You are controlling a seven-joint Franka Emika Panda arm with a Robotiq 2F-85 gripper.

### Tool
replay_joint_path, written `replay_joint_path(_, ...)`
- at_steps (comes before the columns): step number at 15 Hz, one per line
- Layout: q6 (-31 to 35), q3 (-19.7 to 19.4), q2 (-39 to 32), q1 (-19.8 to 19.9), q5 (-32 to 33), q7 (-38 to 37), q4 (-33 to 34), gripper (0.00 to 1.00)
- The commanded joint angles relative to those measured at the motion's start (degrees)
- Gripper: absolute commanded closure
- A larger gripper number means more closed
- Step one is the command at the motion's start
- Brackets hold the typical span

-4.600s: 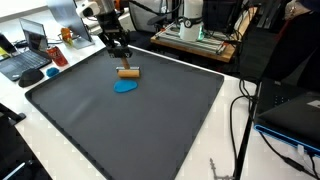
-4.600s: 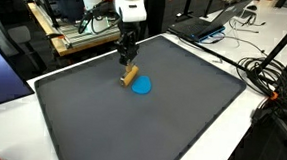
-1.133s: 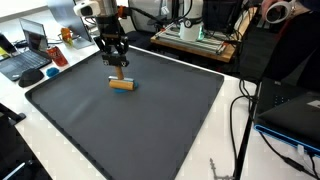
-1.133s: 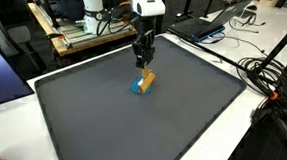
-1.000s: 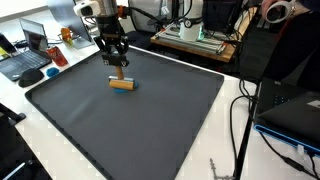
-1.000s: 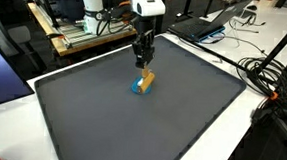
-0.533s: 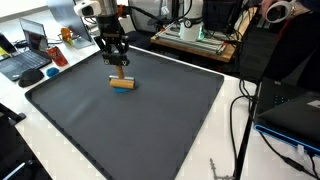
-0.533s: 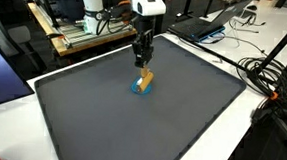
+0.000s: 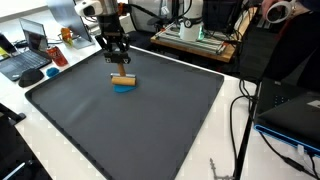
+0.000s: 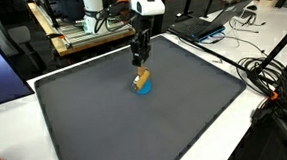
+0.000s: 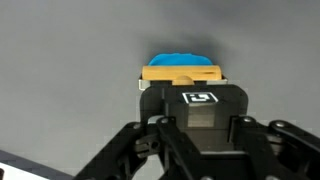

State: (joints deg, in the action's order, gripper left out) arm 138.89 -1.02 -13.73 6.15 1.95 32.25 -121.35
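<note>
Gripper [image 9: 119, 68] points straight down, closed on the top of the tan wooden roller [image 9: 121, 79]. Roller sits directly over a blue disc [image 9: 124, 88] on the far part of the dark mat [image 9: 150, 130]; contact between them cannot be confirmed.

gripper [image 9: 119, 64] sits straight above the roller [image 9: 122, 78], jaws on its top. Roller is over the disc [image 9: 125, 87]; can't tell if the two touch. In the wrist view the disc [image 11: 182, 59] pokes out beyond the roller [image 11: 181, 74], on the side away from the gripper [image 11: 200, 97]. The stack is on the mat [image 9: 140, 125], in its far part in both exterior views. In an exterior view a laptop [image 9: 22, 66] lies off the mat to its left. In an exterior view cables [image 10: 269, 73] lie past its right edge.
</note>
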Motion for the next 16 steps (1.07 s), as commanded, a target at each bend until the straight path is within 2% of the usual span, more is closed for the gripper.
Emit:
replay_joint_path(1, -2.26, -0.05, -0.78, 0.48, 1.83, 0.98, -2.85, 0.78)
replay_joint_path(16, -5.02, -0.53, 0.74, 0.88, 3.04, 1.08, -2.98, 0.78)
